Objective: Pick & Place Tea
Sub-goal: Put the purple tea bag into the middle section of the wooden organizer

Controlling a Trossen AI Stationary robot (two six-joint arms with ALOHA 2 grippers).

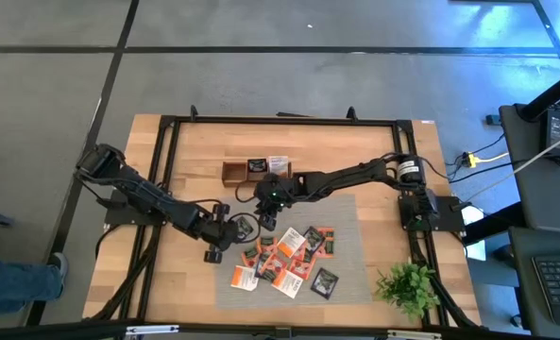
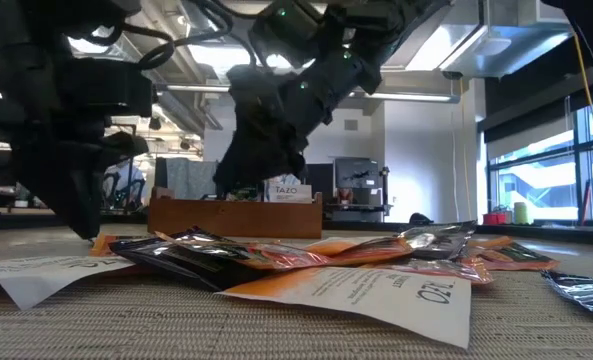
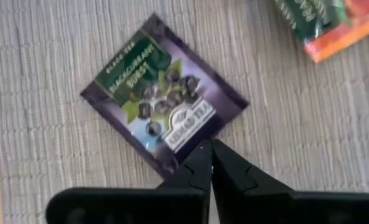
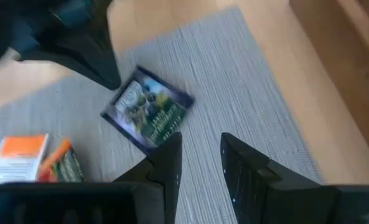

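A long brown wooden tray (image 1: 251, 172) is seen at about twelve o'clock on the table (image 1: 195, 151); two sachets are held in it, a dark one (image 1: 257, 165) and a white one (image 1: 279, 163) standing upright beside it. A ribbed grey woven mat (image 1: 350, 246) is spread over the pale wood, and at about six o'clock on it a loose, overlapping pile of flat square tea sachets (image 1: 284, 260) is scattered: orange, white with orange print, and glossy dark foil. One dark purple sachet (image 3: 162, 106) is lying flat on the mat apart from the pile, at its ten o'clock. The left gripper (image 3: 210, 155) is closed, its tips touching this sachet's edge; whether the edge is pinched cannot be told. The right gripper (image 4: 200, 152) is held partly open just above the mat beside the same sachet, with nothing between its fingers. A small leafy green plant (image 1: 410, 286) is stood at four o'clock.
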